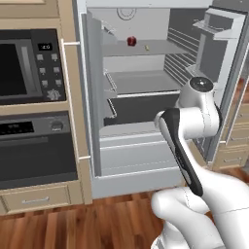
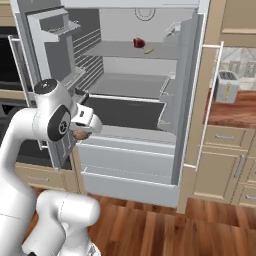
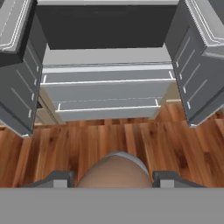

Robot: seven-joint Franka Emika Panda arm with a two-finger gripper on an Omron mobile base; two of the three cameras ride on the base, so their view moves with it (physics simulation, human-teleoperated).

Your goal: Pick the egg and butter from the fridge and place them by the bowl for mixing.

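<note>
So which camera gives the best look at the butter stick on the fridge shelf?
The right base view: the butter lies as a clear pale stick on the upper shelf beside a red item. The left base view shows it smaller, as a faint speck.

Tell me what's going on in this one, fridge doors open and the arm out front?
The white arm's gripper is shut on a brown egg, held between the fingers in front of the open fridge, above the wooden floor. On the fridge's upper shelf, the small yellow butter stick lies beside a red item, not yet collected. So the egg is picked; the butter is left.
</note>
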